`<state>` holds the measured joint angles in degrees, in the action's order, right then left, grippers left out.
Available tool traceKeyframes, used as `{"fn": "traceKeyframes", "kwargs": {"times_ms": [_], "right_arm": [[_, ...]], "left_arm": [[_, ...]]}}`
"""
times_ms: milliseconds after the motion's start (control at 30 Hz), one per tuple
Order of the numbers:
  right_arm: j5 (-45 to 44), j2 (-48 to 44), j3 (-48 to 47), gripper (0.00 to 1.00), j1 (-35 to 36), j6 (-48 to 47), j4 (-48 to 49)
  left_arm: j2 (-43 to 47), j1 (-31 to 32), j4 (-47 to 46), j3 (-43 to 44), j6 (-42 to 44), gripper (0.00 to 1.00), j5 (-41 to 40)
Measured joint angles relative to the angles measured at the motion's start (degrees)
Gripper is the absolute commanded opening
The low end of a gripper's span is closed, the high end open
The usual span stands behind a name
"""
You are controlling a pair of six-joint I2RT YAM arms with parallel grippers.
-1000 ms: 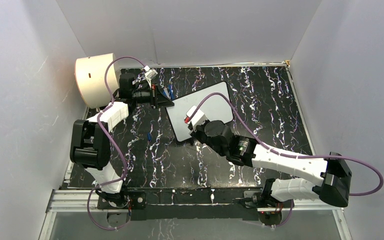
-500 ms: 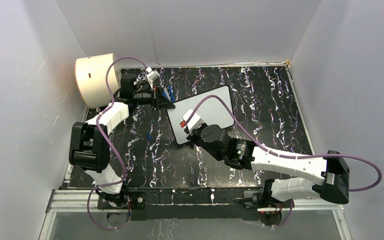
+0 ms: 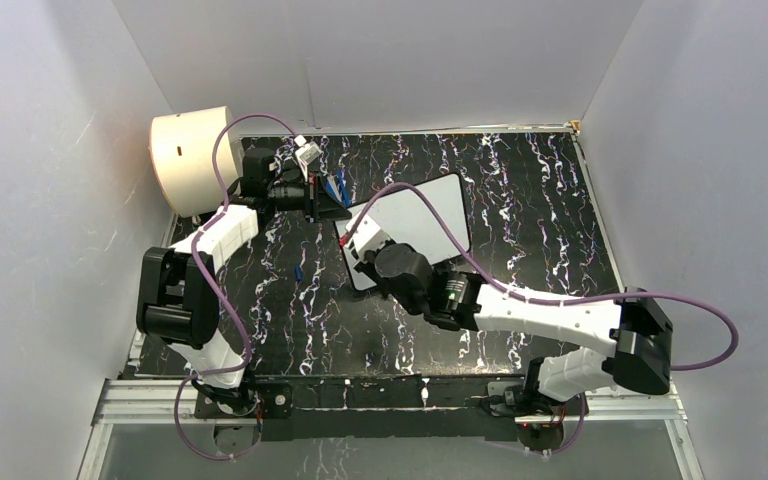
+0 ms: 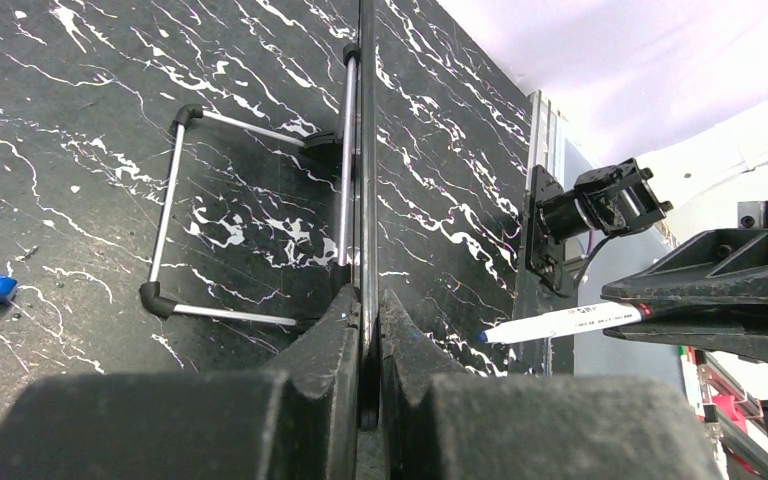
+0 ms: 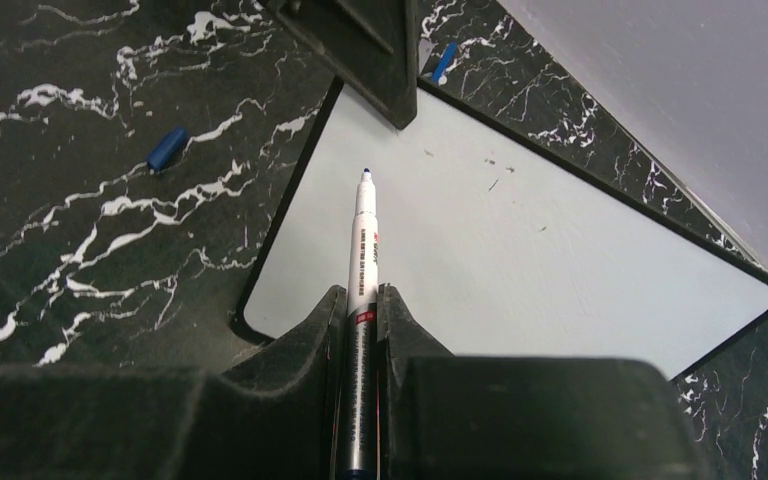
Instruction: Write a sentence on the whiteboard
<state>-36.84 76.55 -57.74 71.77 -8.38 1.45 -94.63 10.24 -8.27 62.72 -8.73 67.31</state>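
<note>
The whiteboard is held tilted above the black marbled table. Its white face is blank apart from a few small specks, and no blue lettering shows. My left gripper is shut on the board's left edge, which is seen edge-on in the left wrist view between my closed jaws. My right gripper is shut on a white marker pen. The pen's blue tip points at the board's left end, close above it. The pen also shows in the left wrist view.
A cream cylindrical drum stands at the back left. A blue pen cap lies on the table left of the board. A small blue object lies by the left gripper. The board's wire stand sticks out behind it.
My right arm has moved slightly left, carrying the pen toward the board's left end. The board has turned slightly in the left gripper's hold.
</note>
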Motion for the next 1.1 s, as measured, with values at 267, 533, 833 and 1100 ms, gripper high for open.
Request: {"fn": "traceKeyframes", "kwargs": {"times_ms": [267,533,833,1100], "right_arm": [[-2.32,4.22,-6.47,0.0,0.04,3.45,-3.08],[-4.79,9.11,-12.11,0.0,0.15,8.26,-9.29],[-6.36,11.56,-13.44,0.0,0.26,11.19,-12.17],[-7.02,12.11,-14.19,0.0,0.26,11.43,-12.09]], "left_arm": [[0.79,0.26,1.25,0.0,1.16,0.0,-1.01],[0.87,0.28,1.44,0.0,1.29,0.0,-1.4],[1.22,0.39,1.9,0.0,1.55,0.0,-1.97],[1.22,0.39,1.9,0.0,1.68,0.0,-1.99]]}}
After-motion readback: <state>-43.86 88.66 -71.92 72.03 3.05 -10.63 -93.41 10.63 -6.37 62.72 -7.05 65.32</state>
